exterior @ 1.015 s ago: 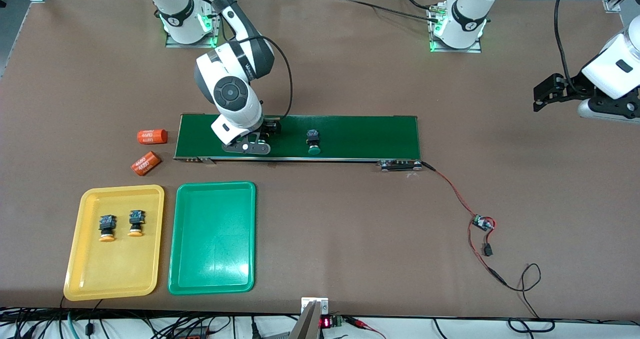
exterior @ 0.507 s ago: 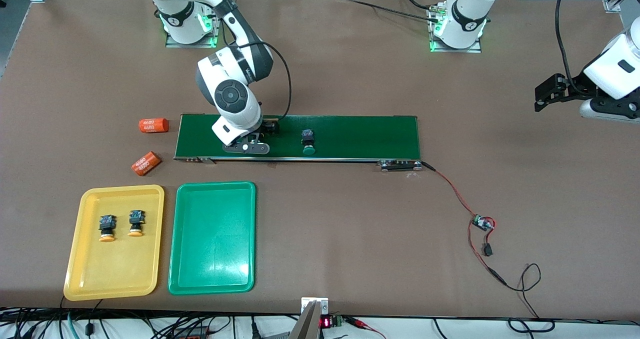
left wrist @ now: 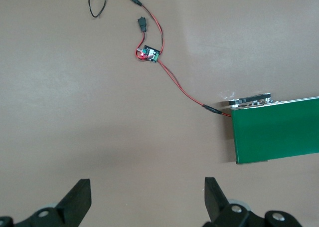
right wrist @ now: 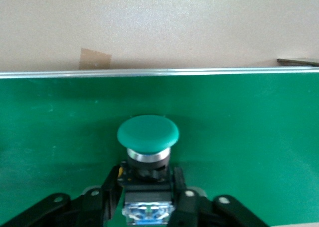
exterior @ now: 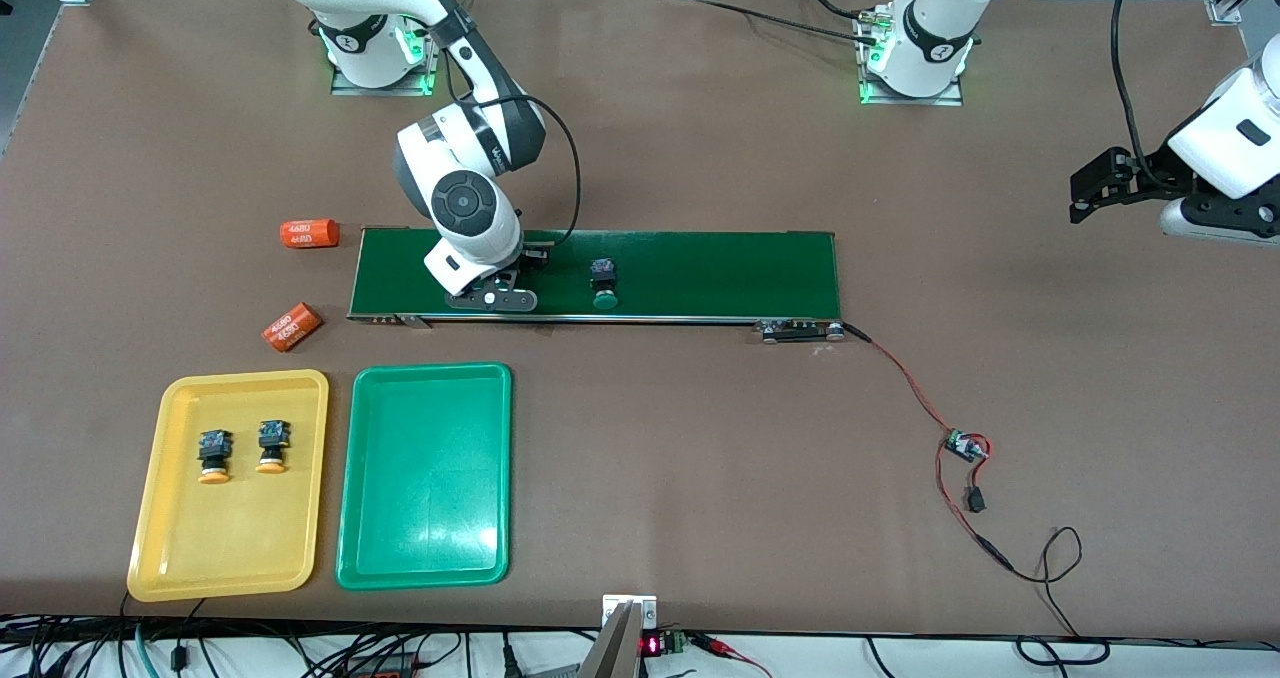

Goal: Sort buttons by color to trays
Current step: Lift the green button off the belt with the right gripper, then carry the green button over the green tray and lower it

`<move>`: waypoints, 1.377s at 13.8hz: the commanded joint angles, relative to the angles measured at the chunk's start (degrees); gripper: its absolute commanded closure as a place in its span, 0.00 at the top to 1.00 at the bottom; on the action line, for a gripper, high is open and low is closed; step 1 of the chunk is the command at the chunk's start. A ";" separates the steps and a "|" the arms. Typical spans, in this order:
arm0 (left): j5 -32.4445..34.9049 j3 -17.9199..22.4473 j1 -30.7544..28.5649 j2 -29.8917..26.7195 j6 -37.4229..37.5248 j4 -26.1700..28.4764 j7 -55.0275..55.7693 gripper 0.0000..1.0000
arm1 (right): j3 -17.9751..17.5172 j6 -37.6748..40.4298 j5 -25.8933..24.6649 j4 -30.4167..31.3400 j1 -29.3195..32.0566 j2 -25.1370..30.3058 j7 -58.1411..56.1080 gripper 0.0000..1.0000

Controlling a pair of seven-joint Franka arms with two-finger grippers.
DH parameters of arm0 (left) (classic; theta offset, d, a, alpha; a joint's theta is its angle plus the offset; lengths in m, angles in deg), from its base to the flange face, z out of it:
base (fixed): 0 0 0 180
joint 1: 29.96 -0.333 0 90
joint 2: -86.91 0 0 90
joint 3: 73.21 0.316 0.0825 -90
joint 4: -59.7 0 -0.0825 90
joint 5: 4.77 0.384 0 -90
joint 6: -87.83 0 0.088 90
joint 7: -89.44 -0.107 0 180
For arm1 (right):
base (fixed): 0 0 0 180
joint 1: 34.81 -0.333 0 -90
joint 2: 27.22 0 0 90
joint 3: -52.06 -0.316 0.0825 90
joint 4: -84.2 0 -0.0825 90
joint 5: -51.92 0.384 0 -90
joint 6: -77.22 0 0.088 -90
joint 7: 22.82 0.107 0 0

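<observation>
Flanking belt (exterior: 700, 273), two orange cylinders (exterior: 308, 233)

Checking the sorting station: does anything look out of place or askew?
Yes: an orange cylinder and a second orange cylinder lie loose on the table beside the conveyor belt at the right arm's end, angled differently.

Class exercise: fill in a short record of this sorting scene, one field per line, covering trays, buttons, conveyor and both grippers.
yellow tray: holds two orange-capped buttons side by side
green tray: no buttons in it
conveyor belt: carries two green-capped buttons
free green button: lies on the belt, ungripped
right gripper: low over the belt, fingers shut on the gripped green button
left gripper: open, waiting over bare table
</observation>
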 commanded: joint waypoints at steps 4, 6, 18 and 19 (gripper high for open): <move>1.35 -0.02 -0.07 0.63 1.50 -1.74 -0.86 1.00 | -0.03 -0.84 -0.76 -5.52 3.81 0.36 -1.20 0.17; 1.35 -0.02 -0.07 0.63 1.50 -1.74 -0.86 1.00 | 1.19 -0.84 -1.29 -9.83 5.84 -2.09 -4.43 0.13; 1.35 -0.11 -0.07 0.63 1.50 -1.74 -0.95 1.00 | 10.16 -17.70 -0.94 -23.91 11.04 -20.03 -24.41 0.11; 1.35 -0.11 -0.07 0.63 1.50 -1.74 -0.95 1.00 | 10.16 -17.97 -0.94 -23.91 11.04 -20.56 -24.41 0.11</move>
